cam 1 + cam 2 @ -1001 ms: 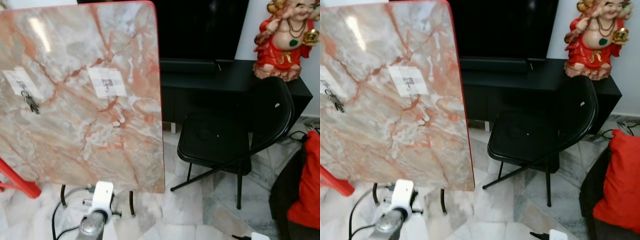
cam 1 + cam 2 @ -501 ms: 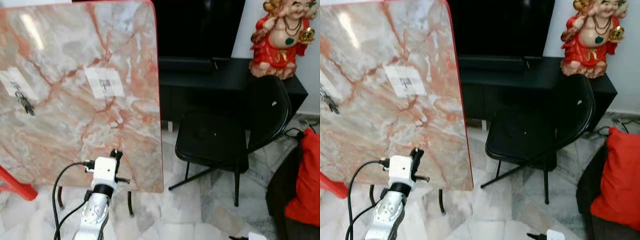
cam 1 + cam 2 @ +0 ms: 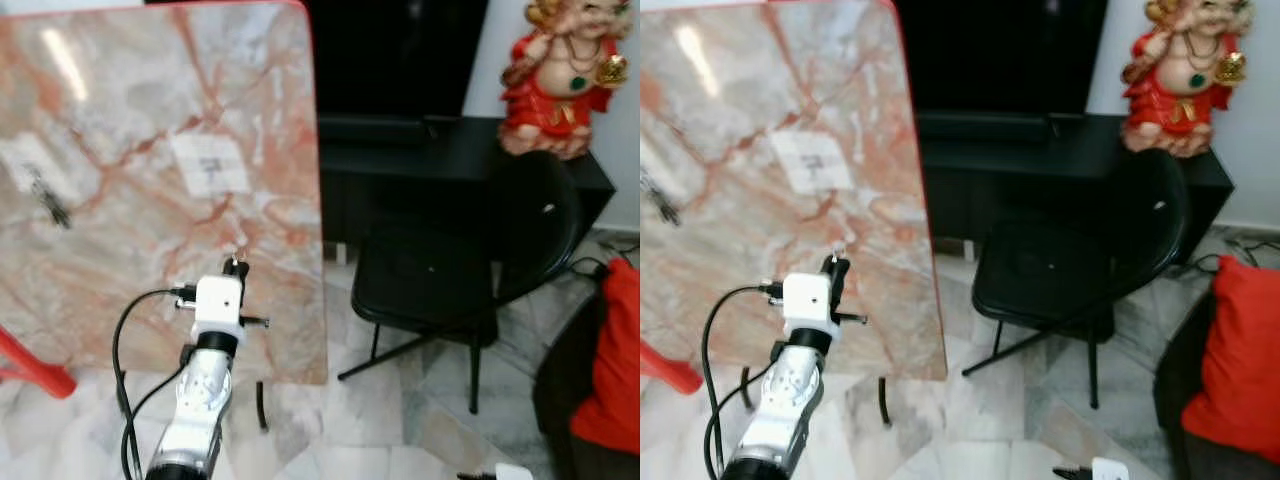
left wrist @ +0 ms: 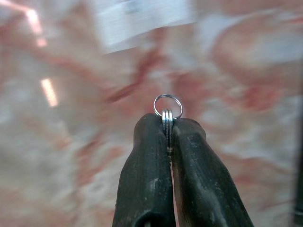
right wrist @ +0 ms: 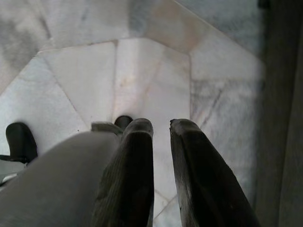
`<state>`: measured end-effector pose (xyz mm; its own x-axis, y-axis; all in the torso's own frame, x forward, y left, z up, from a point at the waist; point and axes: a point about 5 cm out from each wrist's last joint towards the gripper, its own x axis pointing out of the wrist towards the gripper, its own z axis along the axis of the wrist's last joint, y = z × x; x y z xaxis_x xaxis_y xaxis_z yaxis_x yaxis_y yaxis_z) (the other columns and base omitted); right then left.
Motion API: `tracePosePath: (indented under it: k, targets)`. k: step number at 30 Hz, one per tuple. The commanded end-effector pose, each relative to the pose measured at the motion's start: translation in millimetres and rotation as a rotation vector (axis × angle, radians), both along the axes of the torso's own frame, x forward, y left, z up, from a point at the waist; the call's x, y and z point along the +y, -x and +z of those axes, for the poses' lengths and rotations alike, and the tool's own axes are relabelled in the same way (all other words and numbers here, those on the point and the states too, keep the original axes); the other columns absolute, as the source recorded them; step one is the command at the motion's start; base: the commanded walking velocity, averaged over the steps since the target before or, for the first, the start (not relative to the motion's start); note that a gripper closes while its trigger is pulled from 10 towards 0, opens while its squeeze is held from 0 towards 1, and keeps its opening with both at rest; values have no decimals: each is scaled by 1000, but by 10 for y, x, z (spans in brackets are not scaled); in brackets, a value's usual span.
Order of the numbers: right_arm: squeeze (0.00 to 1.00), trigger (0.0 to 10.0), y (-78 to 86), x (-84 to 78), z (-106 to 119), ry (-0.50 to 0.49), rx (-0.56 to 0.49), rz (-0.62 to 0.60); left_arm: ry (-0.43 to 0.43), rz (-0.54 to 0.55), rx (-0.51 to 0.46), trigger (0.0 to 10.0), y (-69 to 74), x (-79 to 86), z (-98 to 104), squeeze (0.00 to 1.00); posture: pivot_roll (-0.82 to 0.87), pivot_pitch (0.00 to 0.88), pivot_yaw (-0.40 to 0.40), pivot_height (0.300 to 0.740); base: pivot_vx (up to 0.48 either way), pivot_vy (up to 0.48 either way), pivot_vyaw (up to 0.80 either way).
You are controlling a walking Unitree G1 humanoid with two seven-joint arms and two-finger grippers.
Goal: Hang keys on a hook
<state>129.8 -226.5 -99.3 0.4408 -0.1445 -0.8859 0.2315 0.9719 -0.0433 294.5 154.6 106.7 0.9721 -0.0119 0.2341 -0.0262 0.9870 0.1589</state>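
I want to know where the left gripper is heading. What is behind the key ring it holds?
Behind the key ring pinched in the left gripper stands the marble board, with a white label higher up. The hook there is too blurred to make out.

Marble-pattern board, upright: 1.
White labels on the board: 2, one near its middle, one toward its left edge, the latter blurred.
Dark item hanging at the left label: 1, too blurred to identify.
Key ring, silver: 1, pinched between closed jaws.
Left gripper: 1.
Right gripper: 1, jaws slightly apart.
Black folding chair: 1.
Black low cabinet: 1.
Red-robed figurine: 1.
Red cushion: 1.
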Motion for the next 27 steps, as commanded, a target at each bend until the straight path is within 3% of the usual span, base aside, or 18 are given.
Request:
tracePosePath:
  k: [1,9,14,23,27]
  targets:
    - [0,10000,-3,7,0,6,-3,5,-17,18,-15,10000,-20,31,57,0,-63,0,28,709,0,0,800]
    - [0,10000,-11,7,4,0,-14,-6,-5,2,-19,10000,-56,-18,91,0,-62,0,22,709,0,0,783]
    - [0,10000,-3,10,0,-15,-14,-33,-2,-19,-20,10000,-58,-62,104,0,-59,0,19,709,0,0,0]
    - [0,10000,-21,7,7,-7,-10,9,-2,-24,-28,10000,-74,-79,135,0,-60,0,18,709,0,-306,0]
    - [0,10000,-26,7,8,-3,-4,34,0,-20,-32,10000,-83,-74,145,0,-58,0,15,709,0,-321,723]
